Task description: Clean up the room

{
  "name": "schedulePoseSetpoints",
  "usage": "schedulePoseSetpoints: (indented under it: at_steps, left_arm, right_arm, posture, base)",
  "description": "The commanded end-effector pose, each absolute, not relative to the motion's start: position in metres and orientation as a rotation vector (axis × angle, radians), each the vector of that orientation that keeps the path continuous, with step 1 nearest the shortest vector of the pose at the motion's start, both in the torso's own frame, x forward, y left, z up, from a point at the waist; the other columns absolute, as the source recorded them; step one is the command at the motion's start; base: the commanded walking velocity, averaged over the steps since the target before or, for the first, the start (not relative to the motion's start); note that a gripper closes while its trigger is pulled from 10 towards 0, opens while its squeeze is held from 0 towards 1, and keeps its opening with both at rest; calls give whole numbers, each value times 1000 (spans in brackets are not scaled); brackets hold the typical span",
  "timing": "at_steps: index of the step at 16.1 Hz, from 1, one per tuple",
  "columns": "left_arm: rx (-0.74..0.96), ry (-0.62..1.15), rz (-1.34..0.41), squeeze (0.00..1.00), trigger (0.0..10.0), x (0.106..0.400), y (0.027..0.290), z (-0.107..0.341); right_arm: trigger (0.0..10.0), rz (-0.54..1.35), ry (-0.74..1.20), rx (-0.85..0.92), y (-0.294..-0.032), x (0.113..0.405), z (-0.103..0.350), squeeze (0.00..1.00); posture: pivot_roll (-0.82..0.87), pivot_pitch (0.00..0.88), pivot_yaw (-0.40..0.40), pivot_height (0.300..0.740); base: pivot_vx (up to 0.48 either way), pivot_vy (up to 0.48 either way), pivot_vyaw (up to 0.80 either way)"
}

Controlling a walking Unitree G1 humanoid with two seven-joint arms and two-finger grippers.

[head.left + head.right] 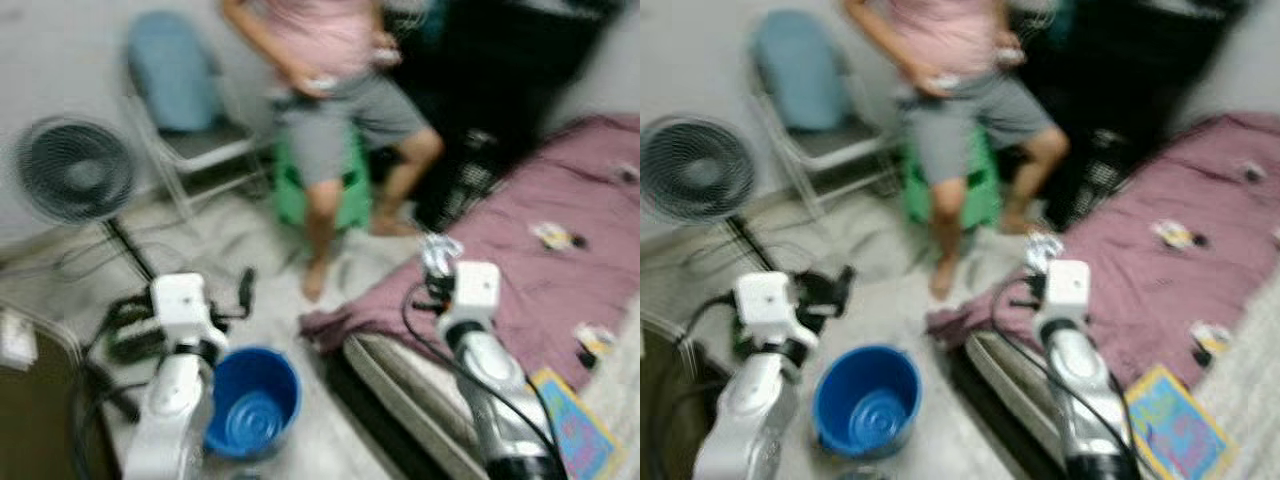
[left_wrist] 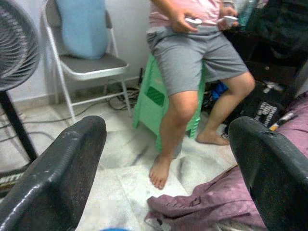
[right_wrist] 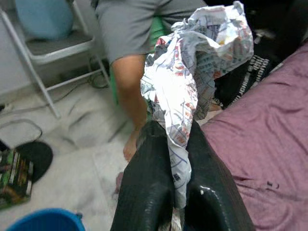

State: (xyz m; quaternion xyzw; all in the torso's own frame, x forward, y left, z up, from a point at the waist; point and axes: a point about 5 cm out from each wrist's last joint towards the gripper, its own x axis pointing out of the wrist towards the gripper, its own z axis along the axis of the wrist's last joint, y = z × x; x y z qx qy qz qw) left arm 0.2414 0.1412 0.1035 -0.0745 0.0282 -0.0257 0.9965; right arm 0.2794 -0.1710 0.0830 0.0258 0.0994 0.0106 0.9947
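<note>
My right gripper [image 3: 178, 144] is shut on a crumpled printed paper [image 3: 197, 67], held up over the edge of the mauve bed [image 1: 560, 270]; the same paper [image 1: 438, 252] sticks up past the white wrist. A blue bucket [image 1: 250, 400] stands on the floor between my arms, near the left arm. My left gripper [image 2: 168, 159] is open with nothing between its black fingers [image 2: 57, 173], held above the floor just beyond the bucket. Small scraps of litter [image 1: 555, 236] lie on the bedspread.
A person [image 1: 335, 110] sits on a green stool [image 1: 345, 190] straight ahead, bare feet on the floor. A folding chair [image 1: 185, 110] with a blue cushion and a standing fan [image 1: 75, 172] are at left. Cables cross the floor. A colourful book [image 1: 575, 425] lies on the bed.
</note>
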Motion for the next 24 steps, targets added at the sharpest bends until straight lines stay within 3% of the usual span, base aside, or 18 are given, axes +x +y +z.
schedulePoseSetpoints:
  at_steps: [1,11,15,21,24]
  left_arm:
    - [-133,50,-33,0,10000,242,147,105]
    - [-129,40,-46,0,10000,242,149,107]
    - [-134,22,-73,0,10000,241,148,109]
    - [-137,17,-85,0,10000,240,146,109]
    - [-137,16,-84,0,10000,241,146,110]
  right_arm:
    - [10000,38,179,61,-165,282,88,0]
    - [10000,41,175,64,-164,284,88,0]
    - [10000,39,175,69,-164,284,88,0]
    - [10000,41,173,67,-164,284,88,0]
    - [10000,43,172,67,-164,284,89,0]
  posture:
    - [-58,0,-21,740]
    - [-57,5,-20,740]
    - [-59,8,-18,740]
    - [-60,7,-17,740]
    - [-59,7,-19,740]
  base:
    - [0,0,800]
    - [0,0,800]
    - [0,0,0]
    - [341,0,0]
    - [382,0,754]
